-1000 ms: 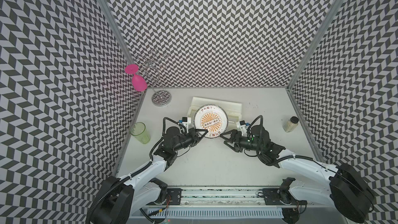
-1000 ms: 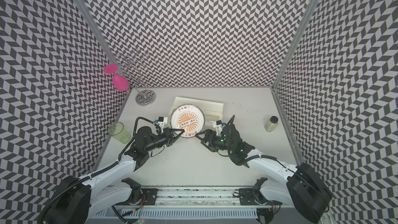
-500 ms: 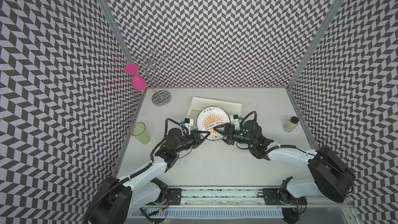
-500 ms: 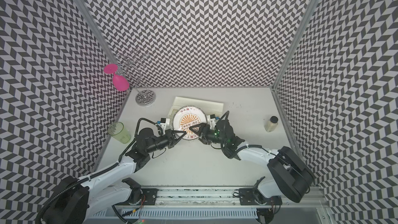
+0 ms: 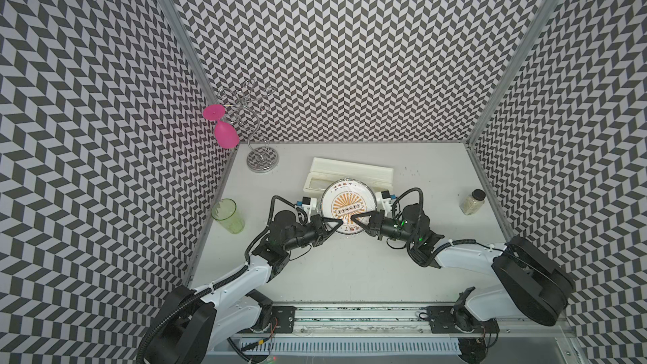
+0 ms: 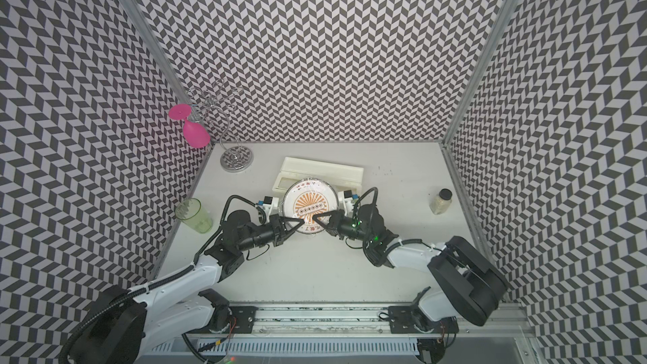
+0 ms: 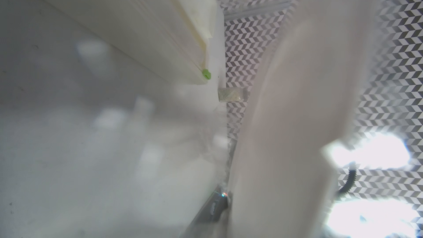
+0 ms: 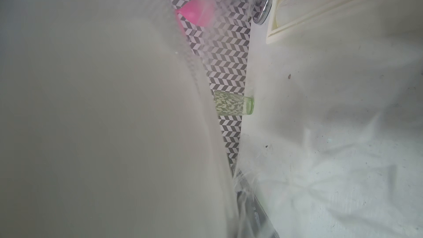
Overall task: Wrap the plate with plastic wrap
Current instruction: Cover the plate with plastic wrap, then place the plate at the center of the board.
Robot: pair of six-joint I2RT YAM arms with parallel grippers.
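The plate (image 5: pixel 348 204) (image 6: pixel 310 201), white with an orange sunburst, is held off the table in front of the long box. My left gripper (image 5: pixel 339 221) (image 6: pixel 300 220) is shut on its near rim from the left. My right gripper (image 5: pixel 353 217) (image 6: pixel 314 217) is shut on the same rim from the right, its tip almost touching the left one. In the wrist views the plate's pale underside (image 7: pixel 297 111) (image 8: pixel 103 111) fills one side, and one dark finger (image 7: pixel 215 207) (image 8: pixel 254 209) lies against its edge. Crinkly plastic wrap (image 8: pixel 249 172) bunches at that edge.
The cream dispenser box (image 5: pixel 350 173) lies just behind the plate. A wire rack (image 5: pixel 262 160) with a pink glass (image 5: pixel 225 134) stands at the back left. A green cup (image 5: pixel 227 216) stands by the left wall and a small jar (image 5: pixel 472 202) by the right wall.
My right gripper has swung left from beside the plate to its near rim and shut there. The left gripper has stayed shut on the rim, and the plate has shifted slightly.
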